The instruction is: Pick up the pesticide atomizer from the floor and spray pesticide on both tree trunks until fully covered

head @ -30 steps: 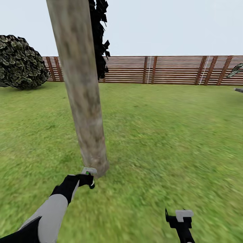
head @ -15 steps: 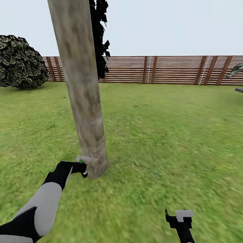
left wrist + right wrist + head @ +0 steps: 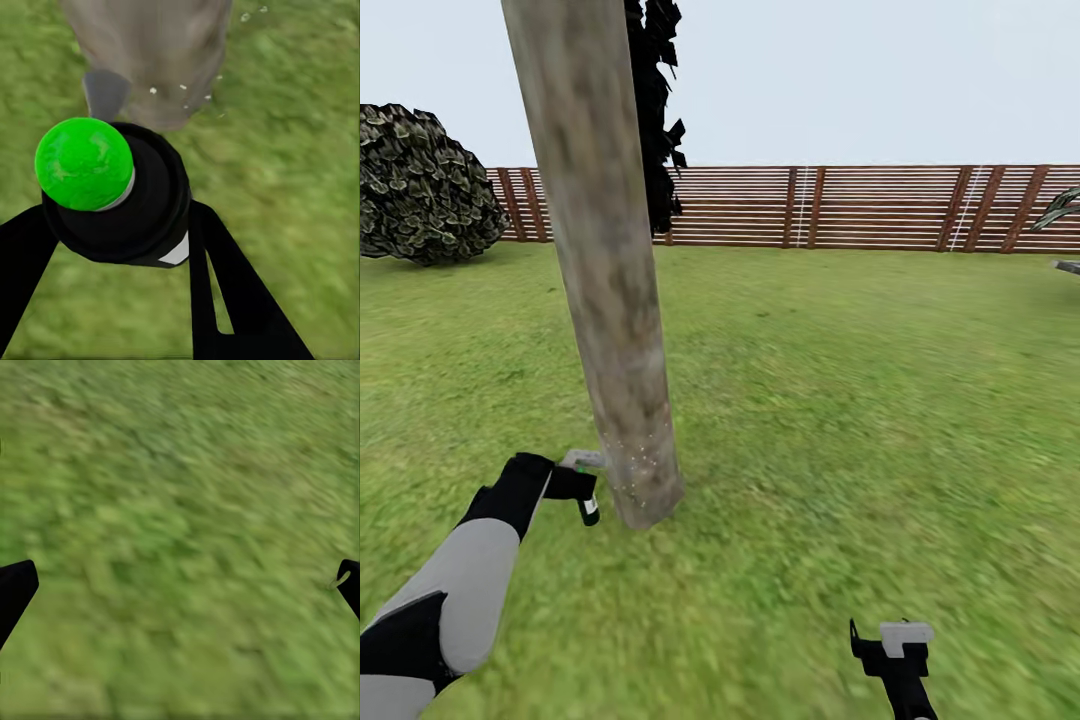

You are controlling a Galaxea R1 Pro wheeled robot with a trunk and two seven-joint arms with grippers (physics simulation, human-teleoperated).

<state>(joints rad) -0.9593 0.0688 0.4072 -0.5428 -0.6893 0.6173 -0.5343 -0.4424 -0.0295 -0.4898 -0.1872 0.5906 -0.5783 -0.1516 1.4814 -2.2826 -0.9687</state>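
- Head view: the left gripper is reaching low toward the base of the tree trunk and is clamping the pesticide atomizer, whose green-topped head is pointing at the bark just beside it. Small whitish specks are dotting the lowest part of the trunk next to the nozzle.
- The trunk is rising at a slight tilt from the grass floor; a near-black conifer is standing behind it, a rounded shrub is sitting far left, and a brown slatted fence is closing the lawn.
- The right gripper is hanging low over the grass, well apart from the trunk; from here I cannot tell how its jaws are standing.
- Left wrist view: the two black fingers are closing on the atomizer's dark body, topped by a bright green dome, and the trunk's foot is lying just beyond with white flecks floating near it.
- Right wrist view: the fingertips are sitting wide apart at the picture's edges, empty, with blurred grass between them.
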